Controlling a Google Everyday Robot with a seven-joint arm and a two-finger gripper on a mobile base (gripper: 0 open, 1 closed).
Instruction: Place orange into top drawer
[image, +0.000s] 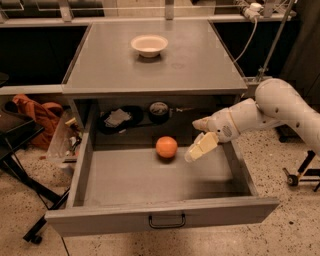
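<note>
The orange (166, 147) lies on the floor of the open top drawer (125, 220), near its back and a little right of centre. The drawer is pulled far out, its front panel with the dark wire handle (167, 220) toward me. My gripper (199, 138) hangs over the drawer's right side, to the right of the orange and apart from it. Its fingers (202, 147) are spread and hold nothing. The white arm (280, 107) reaches in from the right.
A cream-white bowl (149, 45) stands on the grey cabinet top (195, 65). Dark items (159, 110) and a cloth-like thing (117, 118) lie on the shelf behind the drawer. Orange fabric (35, 111) and dark legs (30, 185) sit at the left; a stand base (300, 175) at the right.
</note>
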